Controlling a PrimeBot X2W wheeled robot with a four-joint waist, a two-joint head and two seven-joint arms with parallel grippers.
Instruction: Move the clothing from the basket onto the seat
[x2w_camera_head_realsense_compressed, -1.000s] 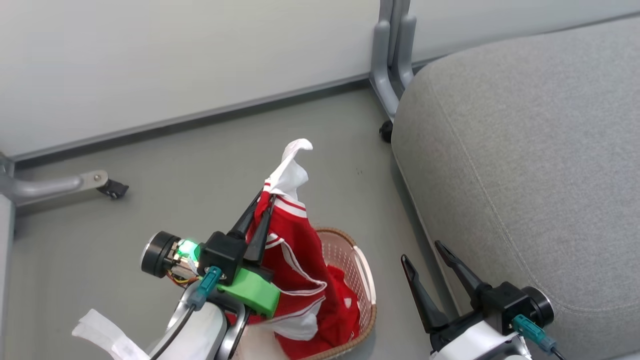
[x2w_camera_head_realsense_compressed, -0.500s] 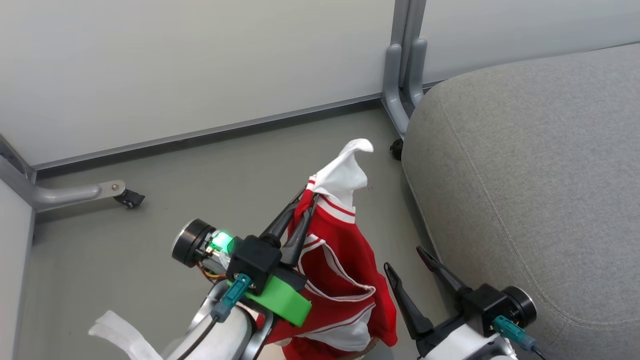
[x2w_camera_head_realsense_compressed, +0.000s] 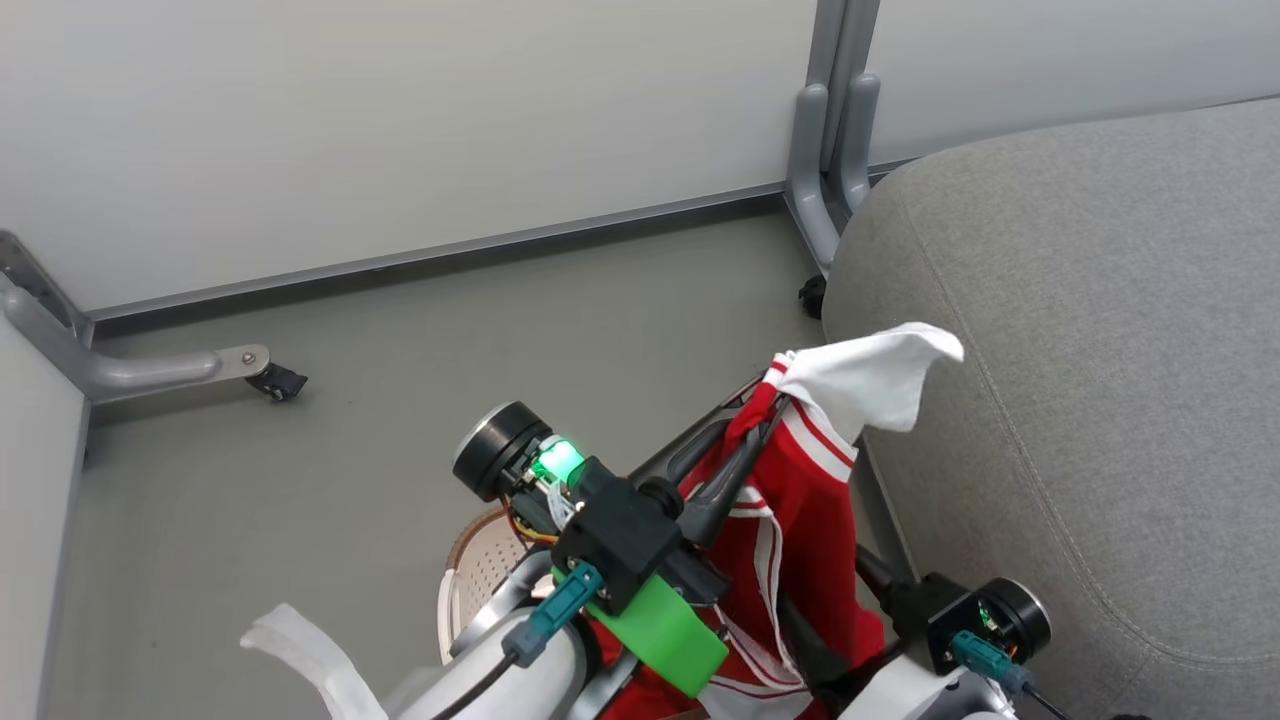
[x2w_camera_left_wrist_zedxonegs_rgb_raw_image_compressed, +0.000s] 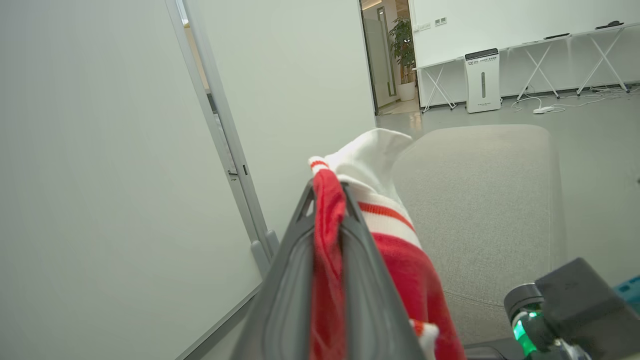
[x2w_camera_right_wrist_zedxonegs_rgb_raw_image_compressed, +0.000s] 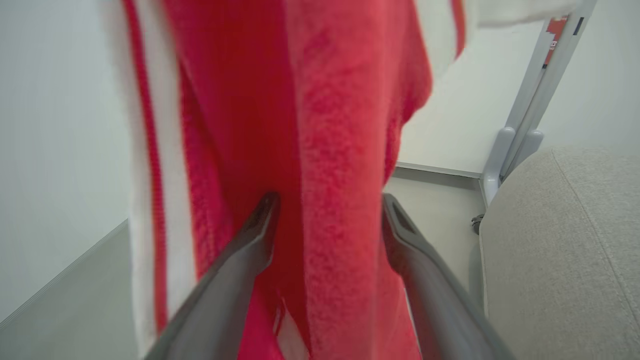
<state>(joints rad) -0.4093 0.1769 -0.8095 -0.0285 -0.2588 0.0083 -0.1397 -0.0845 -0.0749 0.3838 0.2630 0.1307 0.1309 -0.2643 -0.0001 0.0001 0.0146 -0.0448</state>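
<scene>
My left gripper (x2w_camera_head_realsense_compressed: 762, 402) is shut on the top edge of a red garment (x2w_camera_head_realsense_compressed: 800, 500) with white stripes, and its white end (x2w_camera_head_realsense_compressed: 880, 380) flops over the left edge of the grey seat (x2w_camera_head_realsense_compressed: 1080, 330). The left wrist view shows the red cloth (x2w_camera_left_wrist_zedxonegs_rgb_raw_image_compressed: 327, 240) pinched between the shut fingers, the seat (x2w_camera_left_wrist_zedxonegs_rgb_raw_image_compressed: 485, 200) behind it. My right gripper (x2w_camera_right_wrist_zedxonegs_rgb_raw_image_compressed: 327, 205) stands open with the hanging garment (x2w_camera_right_wrist_zedxonegs_rgb_raw_image_compressed: 325, 125) draped between its fingers (x2w_camera_right_wrist_zedxonegs_rgb_raw_image_compressed: 262, 215); its wrist block (x2w_camera_head_realsense_compressed: 965, 620) sits low beside the seat. A piece of the basket (x2w_camera_head_realsense_compressed: 475, 565) peeks out under my left arm; its contents are hidden.
A pale wall panel runs along the back. A grey frame leg with a caster (x2w_camera_head_realsense_compressed: 270, 378) lies on the floor at left, and an upright grey post (x2w_camera_head_realsense_compressed: 835, 150) stands at the seat's back corner. Grey floor (x2w_camera_head_realsense_compressed: 500, 330) lies between the wall and me.
The view has shifted. My left gripper has carried the garment up and right, from above the basket to the seat's edge. The cloth now hangs between my right gripper's fingers.
</scene>
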